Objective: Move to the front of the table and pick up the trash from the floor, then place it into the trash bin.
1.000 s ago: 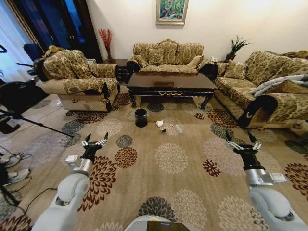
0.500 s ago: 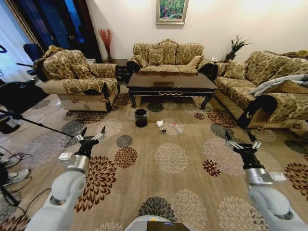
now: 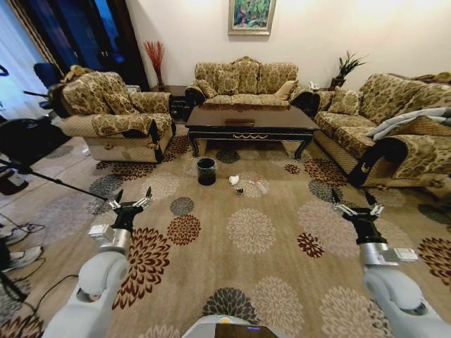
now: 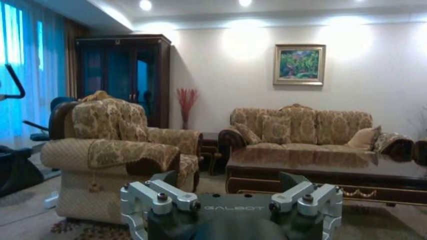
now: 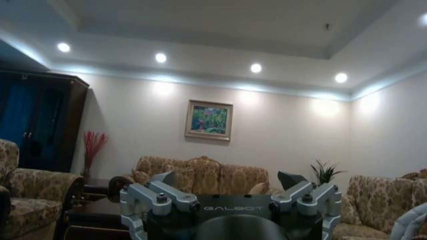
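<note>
Trash (image 3: 235,181) on the patterned carpet (image 3: 251,231) just before the table (image 3: 251,118): white paper wad, small dark piece, clear bottle (image 3: 261,187). Trash bin (image 3: 206,171) close beside them, toward the robot's left. Robot well back from all of it. Left end effector (image 3: 131,204) and right end effector (image 3: 356,206) both raised over carpet, fingers apart, empty.

Risks, as judged: driving in too far could scatter the litter or tip the low bin; the busy carpet pattern may mask the dark piece.

Writing: "GALBOT" on both wrist housings.
</note>
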